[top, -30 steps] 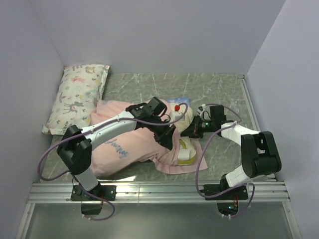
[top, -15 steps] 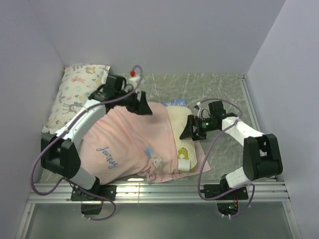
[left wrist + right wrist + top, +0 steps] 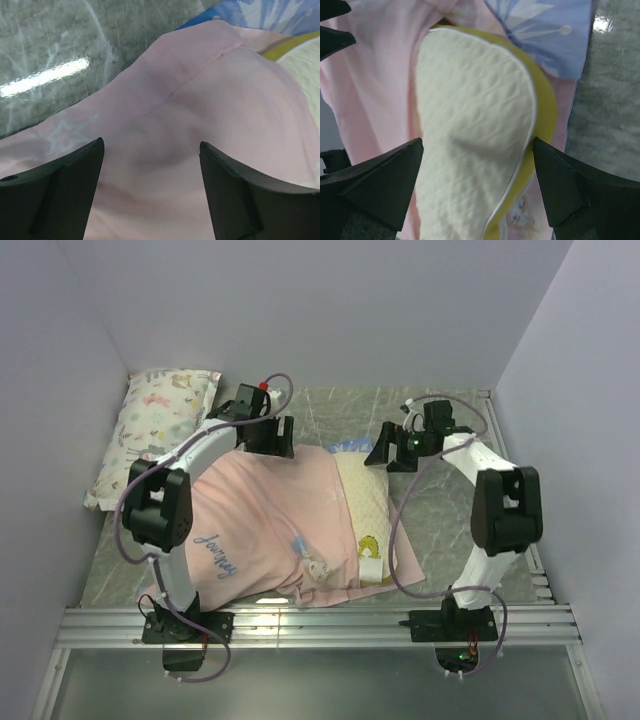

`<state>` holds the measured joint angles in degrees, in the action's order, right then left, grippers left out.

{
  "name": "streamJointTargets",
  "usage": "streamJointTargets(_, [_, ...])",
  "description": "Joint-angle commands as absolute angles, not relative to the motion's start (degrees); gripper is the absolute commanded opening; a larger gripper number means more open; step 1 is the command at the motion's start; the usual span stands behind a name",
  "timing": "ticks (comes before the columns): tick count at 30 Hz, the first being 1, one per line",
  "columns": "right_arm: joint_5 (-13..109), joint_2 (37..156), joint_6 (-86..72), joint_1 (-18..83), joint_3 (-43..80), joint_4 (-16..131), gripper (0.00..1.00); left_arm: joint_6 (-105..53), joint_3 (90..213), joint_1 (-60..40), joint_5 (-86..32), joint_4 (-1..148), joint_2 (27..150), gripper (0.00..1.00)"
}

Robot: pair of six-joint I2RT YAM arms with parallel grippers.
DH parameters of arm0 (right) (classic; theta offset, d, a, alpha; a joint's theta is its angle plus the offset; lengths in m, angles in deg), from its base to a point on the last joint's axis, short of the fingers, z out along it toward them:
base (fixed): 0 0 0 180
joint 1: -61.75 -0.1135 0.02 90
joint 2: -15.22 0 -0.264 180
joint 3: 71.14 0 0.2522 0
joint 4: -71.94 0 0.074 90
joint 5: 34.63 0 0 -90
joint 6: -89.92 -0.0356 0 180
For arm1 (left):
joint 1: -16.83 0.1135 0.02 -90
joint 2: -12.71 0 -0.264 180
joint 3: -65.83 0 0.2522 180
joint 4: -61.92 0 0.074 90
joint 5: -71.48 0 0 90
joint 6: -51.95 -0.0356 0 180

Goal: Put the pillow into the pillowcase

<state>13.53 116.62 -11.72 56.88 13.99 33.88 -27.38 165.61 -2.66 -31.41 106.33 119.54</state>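
The pink pillowcase (image 3: 250, 530) lies spread over most of the pillow (image 3: 362, 502), whose cream dimpled end and yellow band stick out on the right. My left gripper (image 3: 272, 442) hangs open over the case's back edge, with nothing between its fingers (image 3: 60, 190); below it the left wrist view shows pink pillowcase (image 3: 200, 100). My right gripper (image 3: 392, 452) is open above the pillow's back right corner. In the right wrist view the pillow (image 3: 470, 125) lies under the open right gripper (image 3: 477, 145), beside the blue face of the pillowcase (image 3: 550, 35).
A small white pillow with animal and flower print (image 3: 155, 435) lies at the back left against the wall. Walls close in the left, back and right. A metal rail (image 3: 320, 620) runs along the front of the marble table (image 3: 450, 530).
Both grippers went from shut to open and let go. The left arm swept from the middle to the back, drawing the pillowcase flat over the pillow. The right gripper moved back.
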Motion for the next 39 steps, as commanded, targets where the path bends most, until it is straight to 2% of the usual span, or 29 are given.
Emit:
streamJointTargets(1, [11.09, 121.91, -16.85, 55.16, 15.57, 37.52, 0.98, -24.79, 170.20, -3.30, -30.65, 106.44, 122.82, 0.82])
streamJointTargets(2, [9.86, 123.05, -17.74, 54.89, 15.04, 39.78, 0.97, -24.35, 169.51, -3.30, -31.43, 106.09, 123.45, 0.81])
streamJointTargets(5, [5.64, 124.90, -20.29, 53.58, 13.46, 43.48, 0.83, -22.68, 167.75, -3.39, -33.90, 103.82, 125.29, 0.69])
streamJointTargets(6, [5.02, 125.17, -20.47, 52.70, 13.11, 44.02, 0.69, -21.72, 167.92, -3.47, -34.60, 103.54, 125.99, 0.58])
streamJointTargets(7, [4.40, 125.17, -21.08, 52.52, 12.32, 44.64, 0.60, -21.19, 168.27, -3.56, -37.39, 103.10, 127.05, 0.53])
streamJointTargets(8, [3.09, 124.91, -21.17, 52.26, 11.79, 46.21, 0.44, -19.87, 168.71, -3.74, -39.51, 101.45, 127.40, 0.46])
streamJointTargets(9, [2.21, 124.65, -21.17, 51.73, 11.00, 46.75, 0.37, -19.17, 169.15, -4.17, -41.18, 100.65, 127.76, 0.28])
streamJointTargets(12, [0.19, 123.77, -19.86, 51.11, 10.64, 46.75, 0.13, -18.46, 172.57, -7.59, -46.90, 97.93, 128.29, 0.09])
streamJointTargets(13, [-0.09, 123.59, -18.90, 50.59, 10.64, 46.49, 0.06, -18.19, 173.45, -8.65, -50.22, 97.13, 128.29, 0.07])
streamJointTargets(14, [-0.09, 123.41, -18.37, 50.24, 10.82, 45.53, 0.00, -17.50, 175.46, -11.18, -50.77, 96.60, 128.46, 0.05])
streamJointTargets(16, [-0.79, 123.15, -17.40, 49.36, 10.82, 45.08, 0.00, -16.88, 178.36, -15.05, -53.83, 95.55, 128.90, 0.00])
streamJointTargets(23, [-2.55, 121.13, -17.74, 47.68, 8.71, 46.13, 0.00, -7.23, 176.64, -20.96, -56.66, 85.45, 126.18, 0.04])
streamJointTargets(27, [-3.78, 119.64, -17.40, 48.03, 8.01, 46.05, 0.00, -6.06, 172.67, -20.53, -56.59, 84.19, 124.16, 0.00])
streamJointTargets(29, [-4.21, 117.80, -17.04, 48.56, 7.48, 46.05, 0.00, -8.42, 169.52, -17.56, -56.06, 86.56, 122.76, 0.00])
streamJointTargets(33, [-4.66, 113.49, -15.55, 49.44, 3.54, 44.99, 0.00, -14.66, 166.52, -7.54, -46.14, 97.28, 117.76, 0.00])
streamJointTargets(35, [-4.83, 110.85, -15.46, 49.27, 1.51, 45.61, 0.00, -21.16, 165.38, -2.35, -39.90, 102.19, 116.43, 0.06])
streamJointTargets(37, [-5.10, 109.79, -15.02, 49.09, -0.51, 46.05, 0.00, -27.29, 164.15, 0.29, -37.69, 104.41, 115.11, 0.21])
streamJointTargets(38, [-5.10, 109.70, -14.76, 48.92, -0.87, 45.87, 0.00, -28.81, 164.32, 0.65, -37.42, 105.81, 114.93, 0.43])
streamJointTargets(39, [-5.10, 109.70, -14.50, 48.83, -1.57, 46.05, 0.00, -30.13, 164.58, 0.83, -37.68, 108.26, 114.84, 0.52])
